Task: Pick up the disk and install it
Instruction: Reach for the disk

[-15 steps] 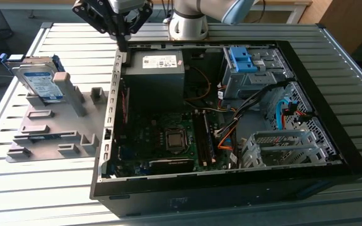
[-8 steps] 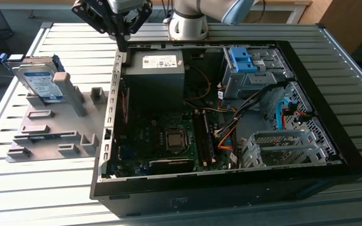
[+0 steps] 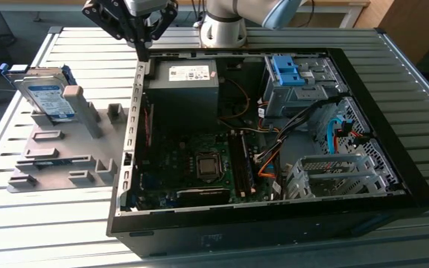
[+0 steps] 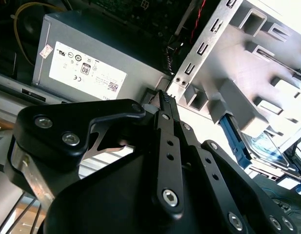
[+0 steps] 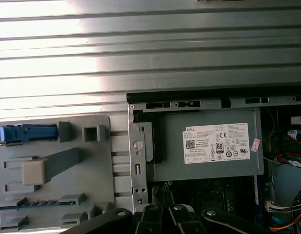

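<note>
Hand (image 3: 141, 49) pointing down, fingers (image 4: 168, 141) pressed together

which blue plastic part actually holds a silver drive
The disk, standing in the grey fixture outside the case; the blue latch inside the case is bare.

- disk (image 5: 23, 133), first wrist view: cut off by the picture's edge.
- disk (image 4: 265, 146), second wrist view: partly hidden behind grey holder (image 4: 223, 105).
- gripper (image 3: 141, 51), exterior view: upper body cut off.

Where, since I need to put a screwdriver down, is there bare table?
Bare table slats lie on the exterior view's right of the computer case, and between the grey fixture and the near edge at that view's left. The fixture, holding the disk, and the case interior are crowded.
</note>
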Controlling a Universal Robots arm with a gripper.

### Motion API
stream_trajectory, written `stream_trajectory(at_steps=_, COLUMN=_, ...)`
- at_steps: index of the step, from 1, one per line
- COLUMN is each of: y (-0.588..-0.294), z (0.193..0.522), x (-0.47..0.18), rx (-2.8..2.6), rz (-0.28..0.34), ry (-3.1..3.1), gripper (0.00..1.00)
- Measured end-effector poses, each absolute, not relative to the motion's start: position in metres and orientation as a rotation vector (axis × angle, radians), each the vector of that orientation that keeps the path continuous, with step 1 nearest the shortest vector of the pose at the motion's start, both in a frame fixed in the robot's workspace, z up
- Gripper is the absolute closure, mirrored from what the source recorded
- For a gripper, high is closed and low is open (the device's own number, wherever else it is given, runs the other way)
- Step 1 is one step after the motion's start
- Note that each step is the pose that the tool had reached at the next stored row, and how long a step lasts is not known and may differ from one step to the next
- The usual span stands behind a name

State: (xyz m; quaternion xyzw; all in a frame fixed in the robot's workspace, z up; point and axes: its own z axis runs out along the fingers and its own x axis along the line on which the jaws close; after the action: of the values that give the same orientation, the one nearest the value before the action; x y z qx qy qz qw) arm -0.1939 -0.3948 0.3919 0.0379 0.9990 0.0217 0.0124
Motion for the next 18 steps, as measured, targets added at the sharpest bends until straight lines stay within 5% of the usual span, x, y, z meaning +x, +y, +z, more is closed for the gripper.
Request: stream_trajectory(at_steps=18, y=-0.394, z=0.392, x=-0.209, rx=0.118, rz=0.068, ry=3.114, gripper=0.89)
